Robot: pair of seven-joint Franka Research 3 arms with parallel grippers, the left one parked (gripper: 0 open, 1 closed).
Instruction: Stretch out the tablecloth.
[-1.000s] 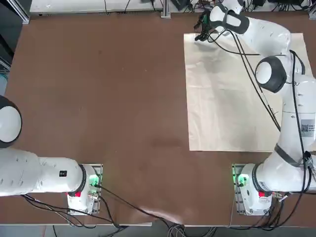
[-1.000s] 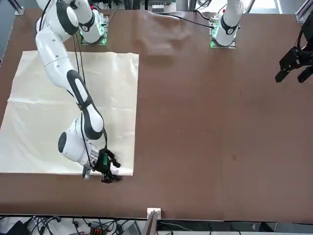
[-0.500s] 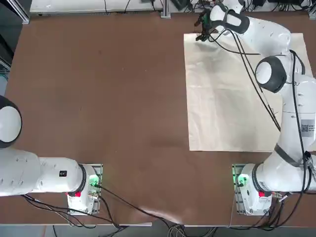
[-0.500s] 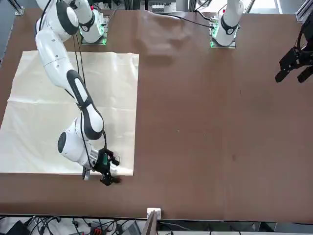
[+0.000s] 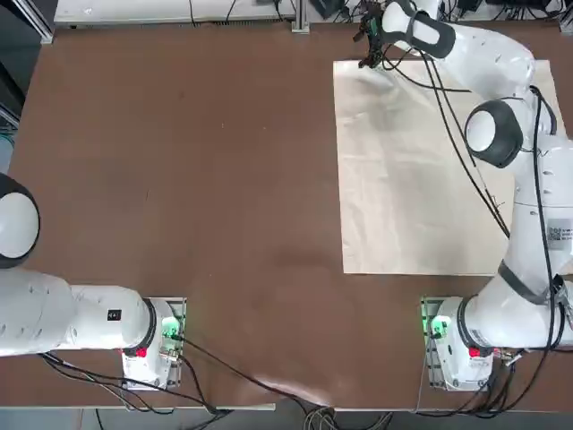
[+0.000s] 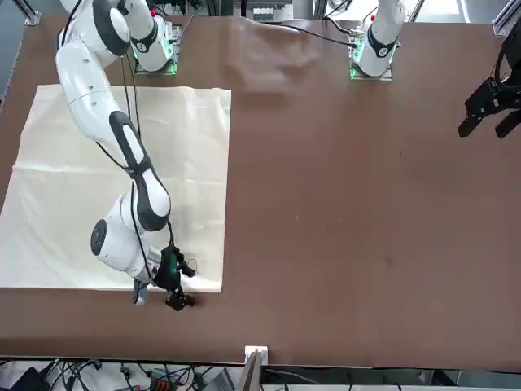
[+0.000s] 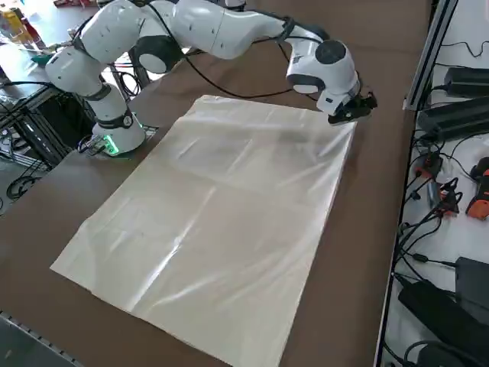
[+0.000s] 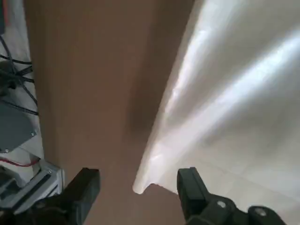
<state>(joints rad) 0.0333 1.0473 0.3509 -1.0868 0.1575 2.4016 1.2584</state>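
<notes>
Top view: tablecloth [image 5: 412, 179] lies flat on the brown table [image 5: 197, 179], far right part, away from the parked arm; pale, plain, mostly w/o folds. R arm [image 5: 524, 215] reaches over it from its base at the near edge, covering some of the cloth's R side, w/ black cables [image 5: 461, 148] hanging across the cloth. R gripper [image 5: 373, 45] is at the cloth's far L corner, nr the table's far edge. Front view: cloth spread in the pic's L half, one edge roughly parallel to the table edge closest to the cam; R gripper is by the corner on the table-centre side, partly past the cloth's edge. R side view: cloth shows soft creases & a long shiny ridge, corners spread out; R gripper is just by the far corner, arm arching above the table beyond the cloth. R wrist view: R gripper released, fingers [image 8: 190, 185] wide apart w/ nothing gripped; cloth's corner shows btwn & beyond them, edge slightly curled up, brown tabletop beside it. Some cables & a grey metal rail [image 8: 40, 187] show past the table edge.
</notes>
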